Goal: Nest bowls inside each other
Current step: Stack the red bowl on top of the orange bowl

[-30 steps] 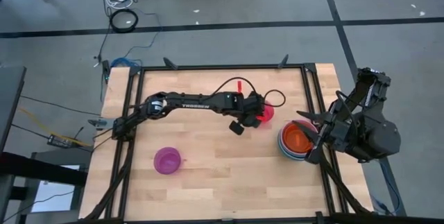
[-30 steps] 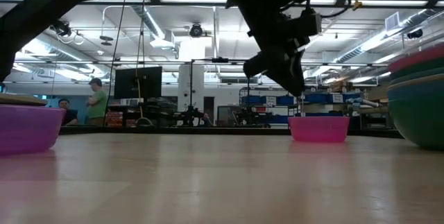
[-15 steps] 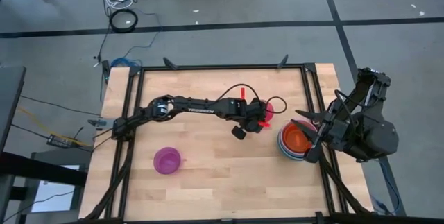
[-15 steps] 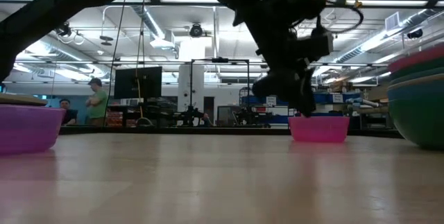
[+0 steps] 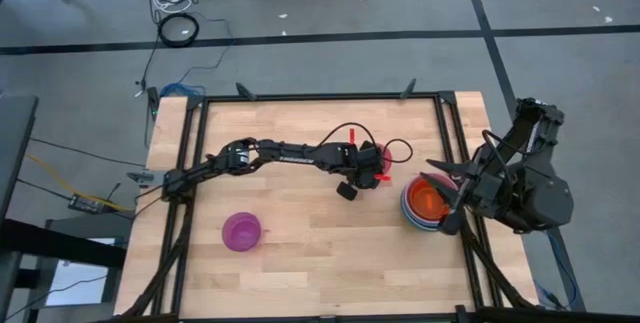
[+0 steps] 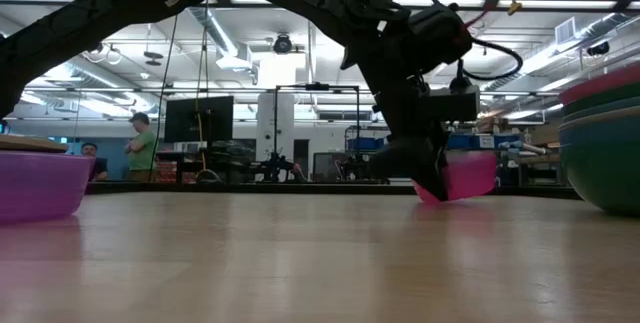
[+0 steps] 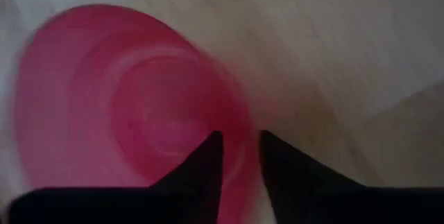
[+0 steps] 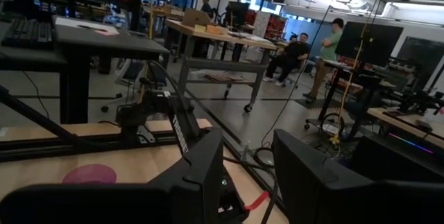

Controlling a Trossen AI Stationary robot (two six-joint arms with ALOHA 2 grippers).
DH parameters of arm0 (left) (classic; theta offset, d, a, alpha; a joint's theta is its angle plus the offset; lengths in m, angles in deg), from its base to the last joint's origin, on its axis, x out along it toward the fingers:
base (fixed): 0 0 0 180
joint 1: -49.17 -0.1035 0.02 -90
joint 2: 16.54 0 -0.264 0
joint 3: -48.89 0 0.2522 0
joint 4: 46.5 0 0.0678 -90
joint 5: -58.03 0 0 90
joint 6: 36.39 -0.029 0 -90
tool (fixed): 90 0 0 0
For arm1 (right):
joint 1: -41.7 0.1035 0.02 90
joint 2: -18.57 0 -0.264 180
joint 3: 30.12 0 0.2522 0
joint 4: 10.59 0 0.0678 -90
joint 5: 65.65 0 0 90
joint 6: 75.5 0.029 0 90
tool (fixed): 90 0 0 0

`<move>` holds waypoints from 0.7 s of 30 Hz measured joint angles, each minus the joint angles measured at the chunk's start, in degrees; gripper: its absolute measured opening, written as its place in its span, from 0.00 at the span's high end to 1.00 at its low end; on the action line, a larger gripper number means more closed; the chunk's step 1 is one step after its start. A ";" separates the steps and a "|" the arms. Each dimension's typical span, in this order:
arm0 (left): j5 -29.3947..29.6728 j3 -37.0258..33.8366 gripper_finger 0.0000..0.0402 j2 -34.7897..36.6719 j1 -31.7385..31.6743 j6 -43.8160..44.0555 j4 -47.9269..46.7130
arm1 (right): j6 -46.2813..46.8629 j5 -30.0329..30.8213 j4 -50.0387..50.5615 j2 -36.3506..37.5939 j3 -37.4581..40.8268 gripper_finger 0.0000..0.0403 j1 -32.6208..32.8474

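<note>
A pink bowl (image 5: 381, 162) sits tipped right of the table's middle. My left gripper (image 5: 372, 169) is down on it and closing on its rim, as the left wrist view (image 7: 239, 137) shows. In the low view the pink bowl (image 6: 465, 175) leans beside the gripper (image 6: 430, 175). A magenta bowl (image 5: 241, 231) rests on its base at the near left. At the right edge stands a stack of nested bowls (image 5: 420, 208), orange innermost. My right gripper (image 5: 440, 198) hangs open, level, above that stack; its wrist view (image 8: 248, 156) shows nothing between the fingers. My left gripper has the pink bowl's rim (image 7: 241, 160) between its two fingers, one finger (image 7: 205, 165) inside the bowl and the other outside the wall. The fingers slant down from the table's left. The bowl is tilted, one edge of its base (image 6: 432, 197) on the table.
The stack's teal outer bowl (image 6: 605, 158) fills the low view's right edge. A black cable loops above and to the right of the pink bowl. Bare wood (image 5: 320, 233) lies between the magenta bowl and the stack. People stand in the room beyond.
My left gripper has gone down and slightly toward the table's right edge onto the pink bowl. The bowl, which stood level on its base, is now tipped. My right arm has kept still.
</note>
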 joint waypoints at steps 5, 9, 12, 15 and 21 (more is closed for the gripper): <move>-0.18 -0.07 0.97 -0.15 0.09 -0.73 -0.85 | -0.05 0.02 0.04 0.00 0.00 0.72 -0.06; 1.64 1.67 0.98 -0.02 0.63 -0.97 -2.49 | -0.11 0.02 0.08 0.00 0.00 0.72 -0.06; 3.76 5.48 0.99 0.06 1.88 -1.11 -3.14 | -0.20 0.02 0.08 0.00 0.00 0.72 -0.06; 4.23 11.20 0.99 0.07 3.16 -1.29 -5.44 | -0.24 0.02 0.08 0.00 0.00 0.72 -0.06; 7.05 12.37 0.99 3.48 5.27 -4.56 -2.50 | -0.19 -0.01 0.33 0.00 0.00 0.72 -0.06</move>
